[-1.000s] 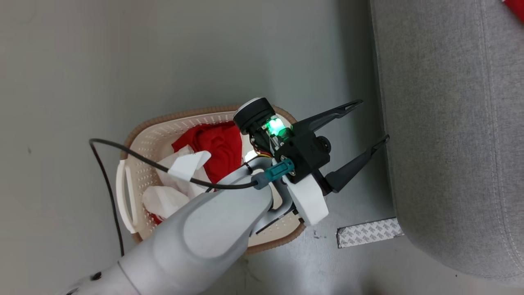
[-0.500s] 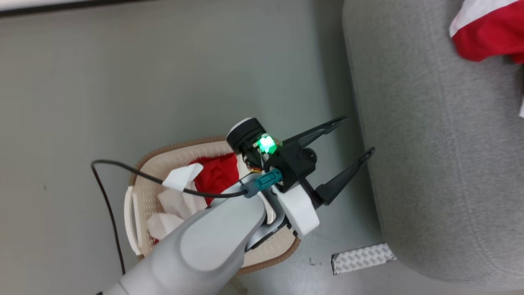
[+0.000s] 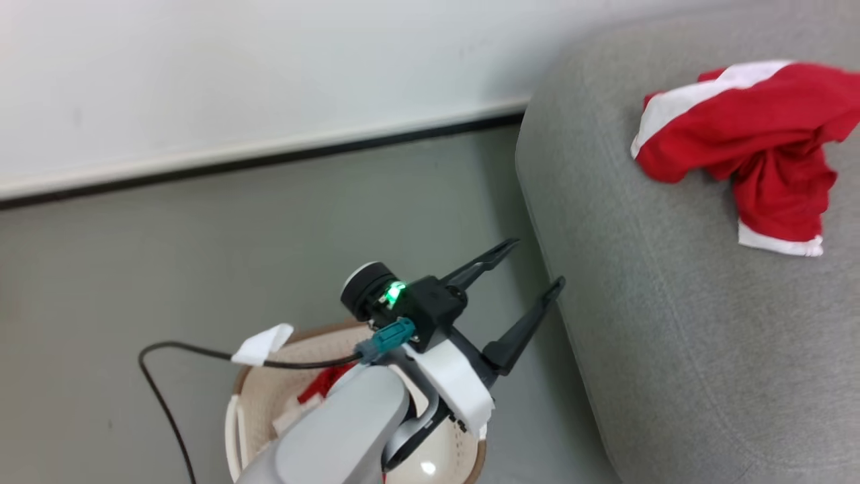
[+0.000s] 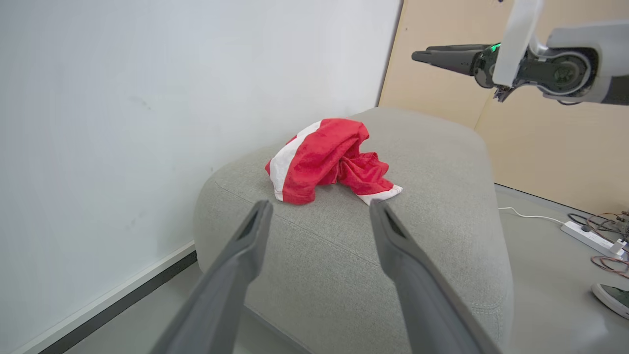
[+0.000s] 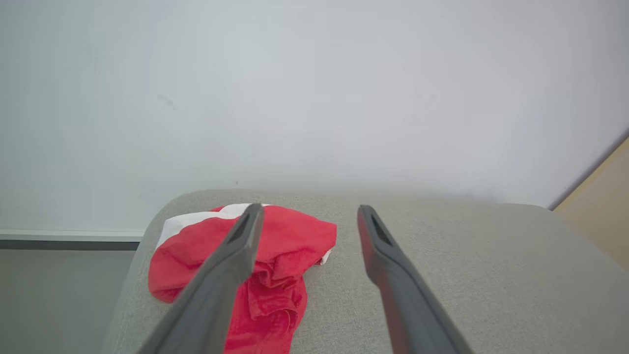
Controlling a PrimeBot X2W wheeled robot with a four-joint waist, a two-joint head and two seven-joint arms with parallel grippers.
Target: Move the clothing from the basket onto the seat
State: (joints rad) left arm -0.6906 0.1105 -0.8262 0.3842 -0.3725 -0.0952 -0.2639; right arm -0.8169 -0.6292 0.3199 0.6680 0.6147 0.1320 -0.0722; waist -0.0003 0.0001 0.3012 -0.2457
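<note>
A red garment with white bands point(image 3: 752, 141) lies crumpled on the grey seat point(image 3: 638, 336). It also shows in the left wrist view point(image 4: 324, 157) and the right wrist view point(image 5: 285, 246). More red clothing point(image 3: 322, 386) sits in the cream basket point(image 3: 259, 403) at the bottom edge, largely hidden by my left arm. My left gripper point(image 3: 536, 263) hangs open and empty between the basket and the seat's side. My right gripper point(image 5: 309, 209) is open above the seat point(image 5: 442, 270), just past the garment, holding nothing. It reaches in at the upper right of the left wrist view point(image 4: 417, 55).
A white wall with a dark baseboard point(image 3: 269, 158) runs behind the seat. A black cable point(image 3: 168, 376) loops from my left wrist beside the basket. A power strip point(image 4: 587, 235), loose wires and a shoe point(image 4: 612, 297) lie on the floor beyond the seat.
The head camera has tilted up: the basket has slid to the bottom edge and the garment on the seat has come fully into view. My left gripper has stayed open.
</note>
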